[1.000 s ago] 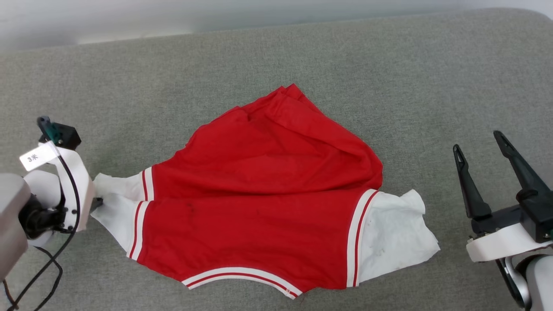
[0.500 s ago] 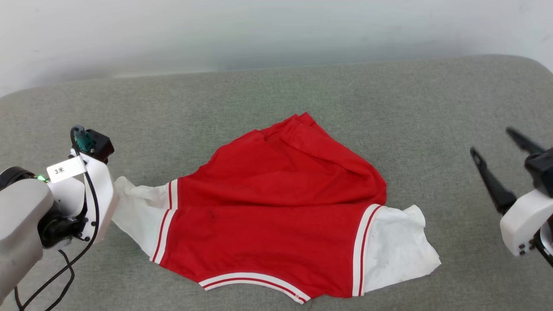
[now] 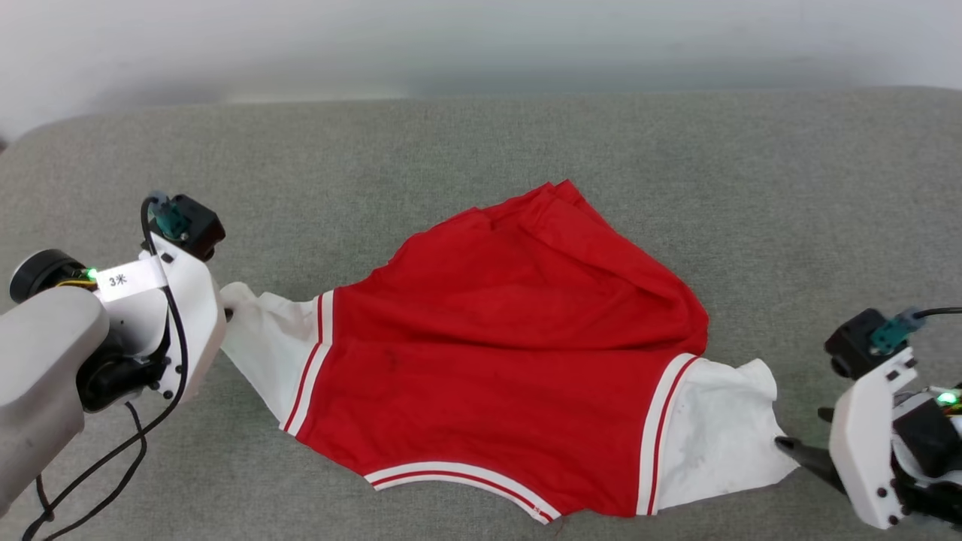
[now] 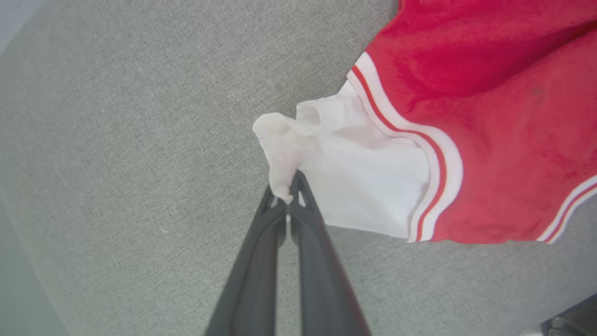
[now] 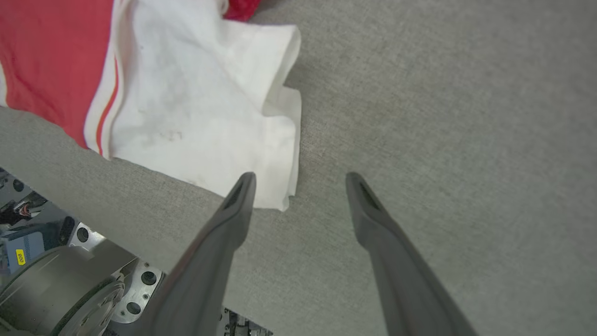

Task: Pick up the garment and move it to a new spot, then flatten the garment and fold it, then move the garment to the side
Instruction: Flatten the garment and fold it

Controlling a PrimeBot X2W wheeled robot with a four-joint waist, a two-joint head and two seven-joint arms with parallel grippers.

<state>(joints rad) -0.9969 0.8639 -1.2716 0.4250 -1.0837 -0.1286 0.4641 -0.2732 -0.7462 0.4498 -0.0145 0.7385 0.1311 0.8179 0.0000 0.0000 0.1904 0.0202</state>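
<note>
Across the middle of the desk: the garment lies plain red side up, nearer the front edge than the far edge.
Desk: grey fabric top with rounded far corners, a pale wall behind its far edge.
Long axis: sleeve to sleeve, running left to right, roughly along the front edge.
Pointing: the red body gathers into a rumpled peak aimed at the far edge; the curved red-and-white trim faces the front edge.
Left sleeve: white, drawn out toward the desk's left edge, with striped trim where it meets the red.
Right sleeve: white, creased and lightly soiled, spread toward the right edge with its corner close to the front edge.
Left claw: clenched, its two dark fingers pinching the bunched tip of the left sleeve.
Right claw: released, fingers spread wide at the right sleeve's near corner; one fingertip sits over the sleeve's edge, the other over bare grey fabric. Whether it touches the cloth, I cannot tell.
Left wrist: white housing with a small paper tag and a black cable hanging by the desk's left edge.
</note>
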